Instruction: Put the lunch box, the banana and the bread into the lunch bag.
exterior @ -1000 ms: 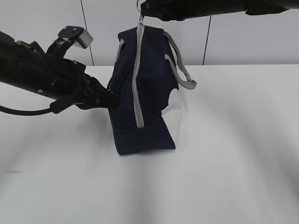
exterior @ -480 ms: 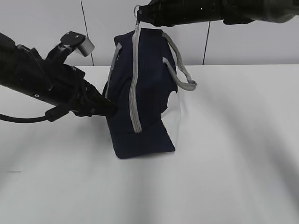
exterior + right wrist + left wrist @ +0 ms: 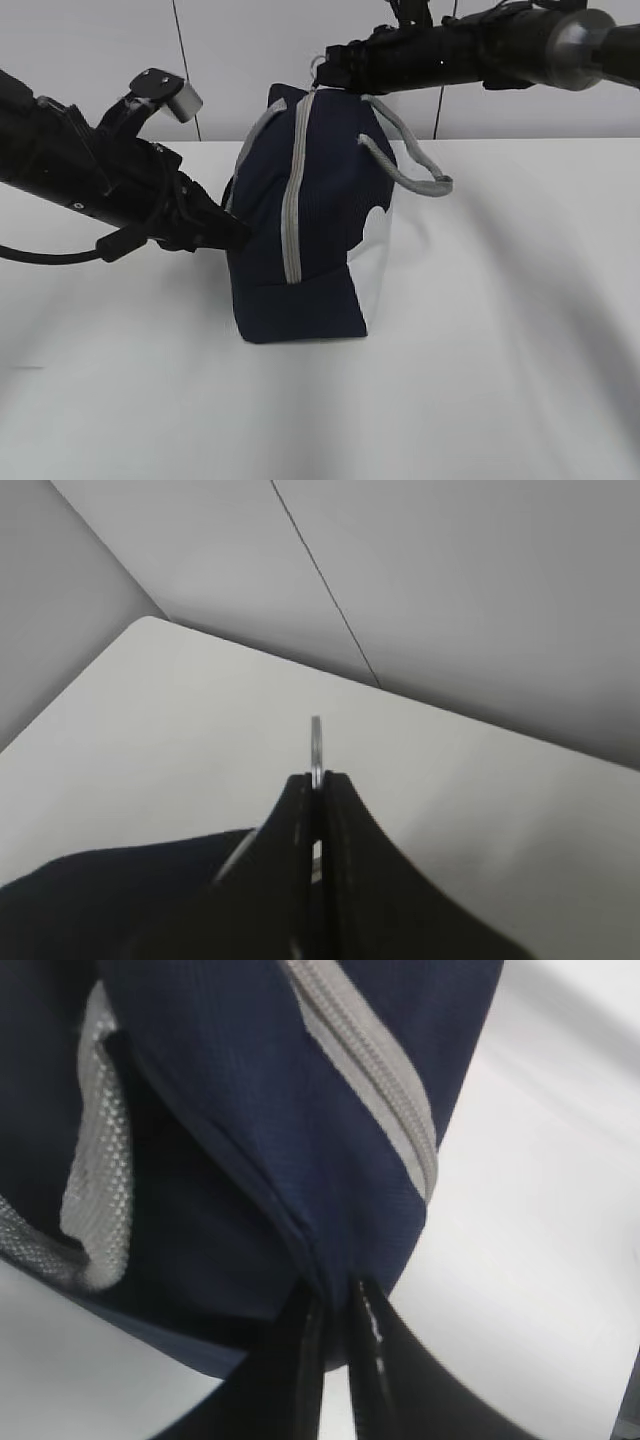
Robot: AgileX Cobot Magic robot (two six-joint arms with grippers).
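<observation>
boxy navy-blue fabric lunch bag (image 3: 310,230) upright on white table (image 3: 500,330) | left gripper (image 3: 338,1295) pinches bag's side seam | right gripper (image 3: 317,777) clamped on metal ring zipper pull (image 3: 316,742) at top

The lunch bag (image 3: 305,215) stands upright on the table (image 3: 500,330), near its middle. The left gripper (image 3: 235,228) meets the bag's left side about halfway up (fabric pinched between its fingers). The right gripper (image 3: 328,68) is above the bag's top, closed on the zipper ring (image 3: 316,745). One handle hangs on the right, the other on the left.
</observation>
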